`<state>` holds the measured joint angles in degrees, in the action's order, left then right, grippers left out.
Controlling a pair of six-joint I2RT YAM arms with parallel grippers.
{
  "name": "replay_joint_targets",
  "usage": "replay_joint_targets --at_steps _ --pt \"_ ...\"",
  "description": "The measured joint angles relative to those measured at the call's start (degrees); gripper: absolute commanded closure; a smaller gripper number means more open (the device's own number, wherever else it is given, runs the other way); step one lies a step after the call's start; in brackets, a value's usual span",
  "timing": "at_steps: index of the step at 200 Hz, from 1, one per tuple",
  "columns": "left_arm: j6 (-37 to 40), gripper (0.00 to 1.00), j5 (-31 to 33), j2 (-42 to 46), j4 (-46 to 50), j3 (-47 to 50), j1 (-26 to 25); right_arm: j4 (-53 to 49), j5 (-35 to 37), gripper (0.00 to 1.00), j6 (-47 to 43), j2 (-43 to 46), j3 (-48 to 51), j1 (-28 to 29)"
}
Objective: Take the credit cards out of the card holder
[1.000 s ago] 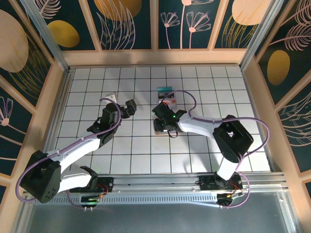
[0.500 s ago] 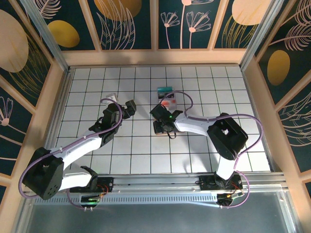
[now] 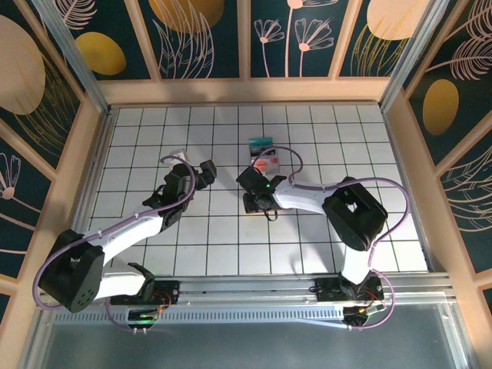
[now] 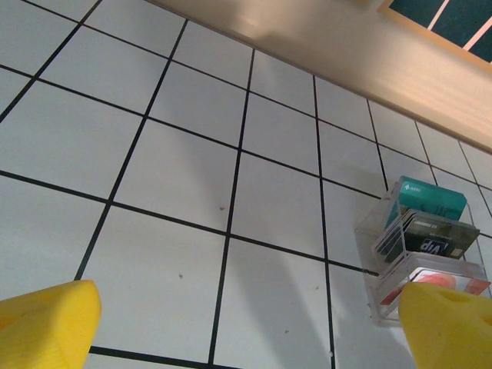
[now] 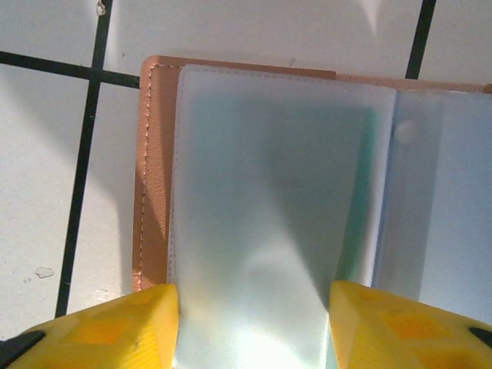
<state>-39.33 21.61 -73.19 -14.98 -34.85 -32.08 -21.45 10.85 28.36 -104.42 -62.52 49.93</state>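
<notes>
The right gripper (image 5: 254, 327) stands half open astride the frosted sleeve (image 5: 269, 192) of the card holder (image 5: 154, 169), whose tan left edge lies free. I cannot tell whether it pinches the sleeve. The left gripper (image 4: 250, 330) gapes wide and empty over bare tiles (image 4: 177, 192), near the clear stand (image 4: 384, 254) of credit cards (image 4: 427, 204).

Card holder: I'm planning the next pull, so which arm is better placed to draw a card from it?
Right, probably. The right gripper hovers directly over the open card holder, jaws apart above its frosted sleeve. The left gripper, open, sits over tiles apart from it.
</notes>
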Motion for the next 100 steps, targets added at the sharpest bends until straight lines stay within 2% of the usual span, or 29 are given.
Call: replay_joint_targets --at_steps 100 --pt "0.0 0.01 -0.1 -0.6 0.0 0.0 0.0 2.6 -3.4 0.79 -0.9 0.9 1.3 -0.7"
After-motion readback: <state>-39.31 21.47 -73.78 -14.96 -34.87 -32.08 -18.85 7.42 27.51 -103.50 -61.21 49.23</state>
